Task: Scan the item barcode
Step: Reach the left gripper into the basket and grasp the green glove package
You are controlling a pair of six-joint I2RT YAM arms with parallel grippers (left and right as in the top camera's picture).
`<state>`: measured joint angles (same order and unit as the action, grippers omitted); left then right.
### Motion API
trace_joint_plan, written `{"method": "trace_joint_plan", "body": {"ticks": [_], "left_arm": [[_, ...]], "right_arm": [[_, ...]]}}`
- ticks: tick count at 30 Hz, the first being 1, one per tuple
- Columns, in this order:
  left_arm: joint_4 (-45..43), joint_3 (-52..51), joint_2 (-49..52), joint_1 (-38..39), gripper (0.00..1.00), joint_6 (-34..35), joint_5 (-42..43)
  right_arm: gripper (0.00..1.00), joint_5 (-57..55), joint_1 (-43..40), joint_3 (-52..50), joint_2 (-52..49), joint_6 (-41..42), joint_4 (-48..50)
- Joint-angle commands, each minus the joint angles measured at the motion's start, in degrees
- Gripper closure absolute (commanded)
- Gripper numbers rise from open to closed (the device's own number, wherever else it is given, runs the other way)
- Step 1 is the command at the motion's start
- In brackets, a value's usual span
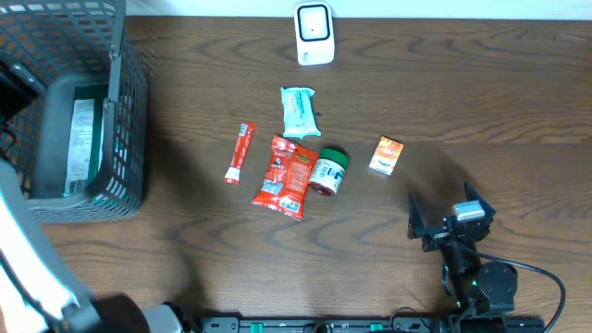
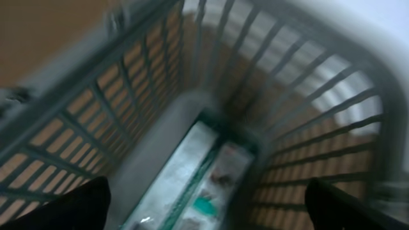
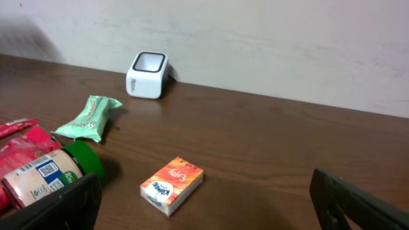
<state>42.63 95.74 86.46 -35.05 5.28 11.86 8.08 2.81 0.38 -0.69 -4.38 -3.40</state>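
The right gripper (image 1: 444, 217) and left gripper (image 2: 204, 207) both gape open, empty. The orange box (image 1: 387, 155) lies on the desk (image 1: 518, 102) just ahead-left of the right one; the left hangs over the basket (image 1: 129, 102), well apart.

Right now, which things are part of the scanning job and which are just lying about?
Job: scanner, basket, flat pack in it.
Lying about, maybe awaiting scanning: teal packet, red stick, red pouch, green-lidded jar, orange box.
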Motion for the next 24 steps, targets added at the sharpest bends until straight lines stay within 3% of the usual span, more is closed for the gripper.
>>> {"method": "trace_joint_plan", "body": {"ticks": [1,10,14,24], "left_arm": [[1.8,-1.5,11.3,0.0,0.0,-11.8,-5.0],[4.2,-1.5,26.1,0.0,0.02,-19.8,-4.5],[3.6,-1.5,29.8,0.0,0.02,-25.0,3.4],[1.2,-1.5,37.0,-0.1,0.02,-25.6,3.6]], "right_arm": [[0.01,-0.1,-0.6,-0.1,0.2,0.5,-0.2],[0.01,-0.1,-0.6,-0.1,0.2,0.5,-0.2],[0.01,-0.1,-0.6,-0.1,0.2,0.5,-0.2],[0.01,-0.1,-0.6,-0.1,0.2,0.5,-0.2]]}}
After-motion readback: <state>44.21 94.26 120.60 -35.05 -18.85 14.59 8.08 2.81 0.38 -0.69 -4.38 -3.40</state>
